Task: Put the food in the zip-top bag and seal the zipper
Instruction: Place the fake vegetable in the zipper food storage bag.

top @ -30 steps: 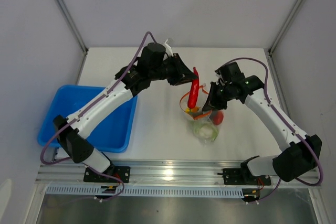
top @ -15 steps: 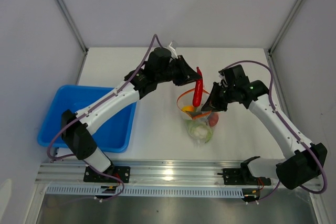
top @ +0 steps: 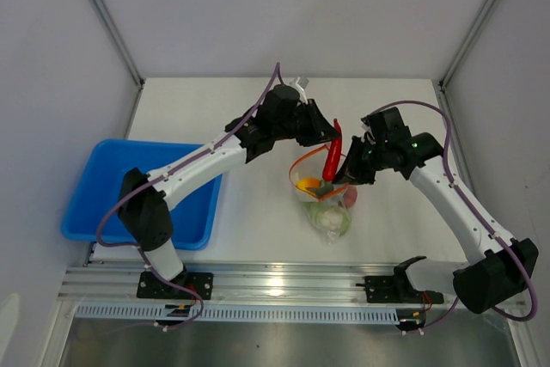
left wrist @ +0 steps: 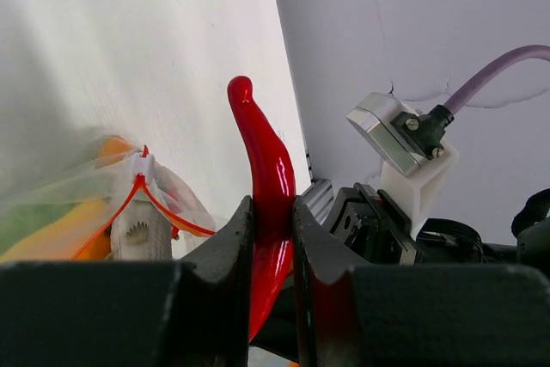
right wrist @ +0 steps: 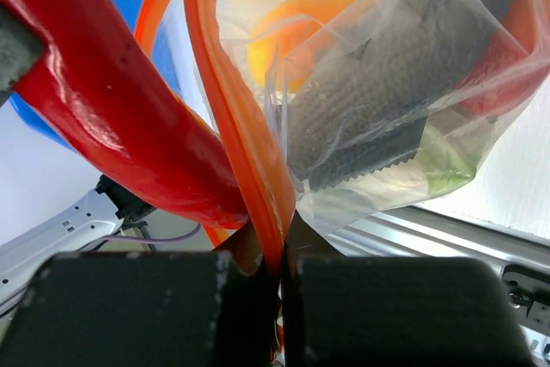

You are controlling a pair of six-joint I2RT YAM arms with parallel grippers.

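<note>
My left gripper (top: 326,137) (left wrist: 273,212) is shut on the red chili (top: 332,159) (left wrist: 268,161), which hangs thick end down over the open mouth of the zip-top bag (top: 327,209) (left wrist: 69,199). My right gripper (top: 348,170) (right wrist: 280,242) is shut on the bag's red zipper (right wrist: 225,83) (top: 296,167) and holds that rim up. Inside the clear bag lie a grey fish (right wrist: 378,96), a yellow-orange piece (top: 307,184) (right wrist: 288,32), a white cauliflower (top: 327,218), green bits and a red fruit (top: 350,198). The chili (right wrist: 103,100) sits just beside the zipper, inside the held rim.
A blue tray (top: 94,208) stands at the left, partly under my left arm. The aluminium rail (top: 284,281) runs along the near table edge. Frame posts rise at the back corners.
My left arm has carried the chili slightly to the right, still over the bag's mouth. The right gripper has lifted the zipper rim slightly; both grips are unchanged.
</note>
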